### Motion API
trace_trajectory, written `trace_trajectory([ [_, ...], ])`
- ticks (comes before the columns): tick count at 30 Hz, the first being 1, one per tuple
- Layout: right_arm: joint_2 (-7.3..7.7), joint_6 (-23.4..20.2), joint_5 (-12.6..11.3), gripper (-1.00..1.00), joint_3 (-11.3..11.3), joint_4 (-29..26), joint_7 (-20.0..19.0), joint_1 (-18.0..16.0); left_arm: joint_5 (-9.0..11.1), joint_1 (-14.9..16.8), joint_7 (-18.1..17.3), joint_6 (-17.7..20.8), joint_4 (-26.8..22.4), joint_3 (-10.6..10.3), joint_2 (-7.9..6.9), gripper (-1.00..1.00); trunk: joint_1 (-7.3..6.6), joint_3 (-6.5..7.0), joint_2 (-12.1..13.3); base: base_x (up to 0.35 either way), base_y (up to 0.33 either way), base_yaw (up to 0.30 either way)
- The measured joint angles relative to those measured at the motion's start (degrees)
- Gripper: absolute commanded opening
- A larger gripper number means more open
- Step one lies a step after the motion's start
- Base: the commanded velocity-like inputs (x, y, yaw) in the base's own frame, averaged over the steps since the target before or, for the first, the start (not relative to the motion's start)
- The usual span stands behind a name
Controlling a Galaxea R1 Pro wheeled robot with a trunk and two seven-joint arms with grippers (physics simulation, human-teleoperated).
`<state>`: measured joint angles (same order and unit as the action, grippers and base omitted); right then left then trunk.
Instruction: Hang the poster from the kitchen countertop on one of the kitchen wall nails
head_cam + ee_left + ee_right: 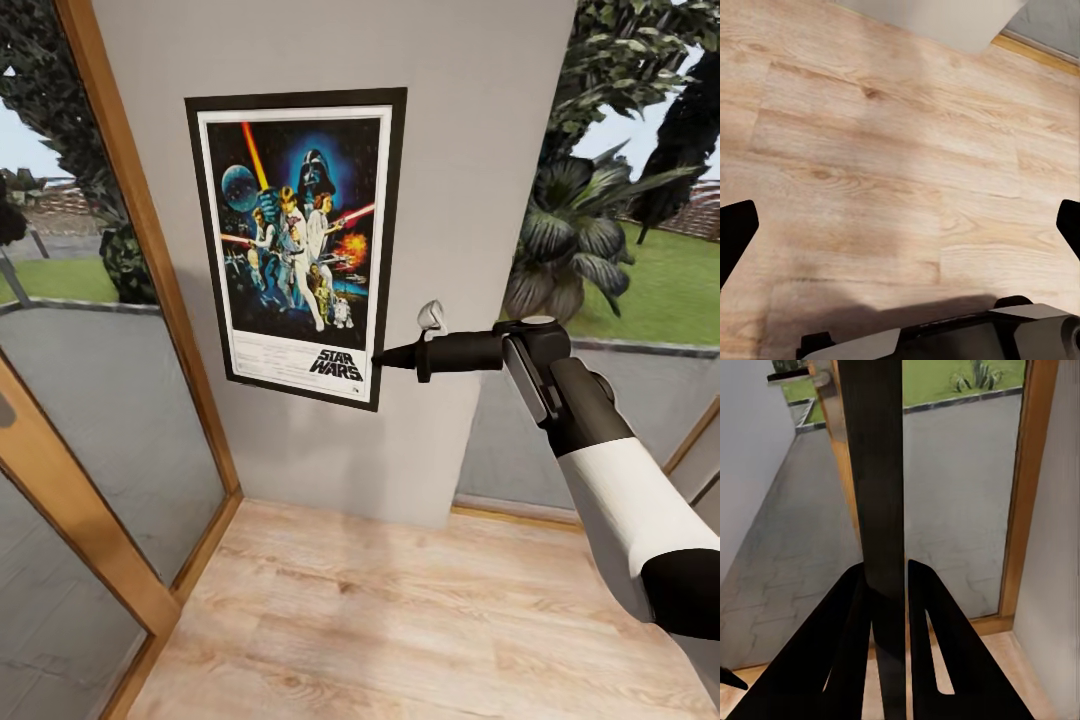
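The black-framed Star Wars poster (297, 245) is held in the air in front of the matte grey wall (480, 150), its lower right edge pinched by the right gripper (378, 359); the left gripper (900, 225) jaws seem spread above the wood-plank floor (885, 127).

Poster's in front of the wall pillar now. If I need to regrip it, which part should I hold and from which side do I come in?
Grip the poster by its black frame edge at the lower right, from the right side, fingers pinching front and back. It is held clear of the grey wall, and its thin edge offers a bite. The right gripper is already shut on that edge.
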<state>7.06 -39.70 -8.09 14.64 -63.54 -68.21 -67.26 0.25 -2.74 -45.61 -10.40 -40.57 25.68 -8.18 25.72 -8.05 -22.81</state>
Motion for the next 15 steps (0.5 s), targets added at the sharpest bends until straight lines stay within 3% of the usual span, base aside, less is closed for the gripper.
trace_trajectory([
  [15, 0.0, 0.0, 0.0, -1.0, 0.0, -0.02, 0.0, 0.0, 0.0, 0.0, 0.05, 0.0, 0.0, 0.0, 0.0, 1.0, 0.02, 0.0, 0.0, 0.17, 0.0, 0.0],
])
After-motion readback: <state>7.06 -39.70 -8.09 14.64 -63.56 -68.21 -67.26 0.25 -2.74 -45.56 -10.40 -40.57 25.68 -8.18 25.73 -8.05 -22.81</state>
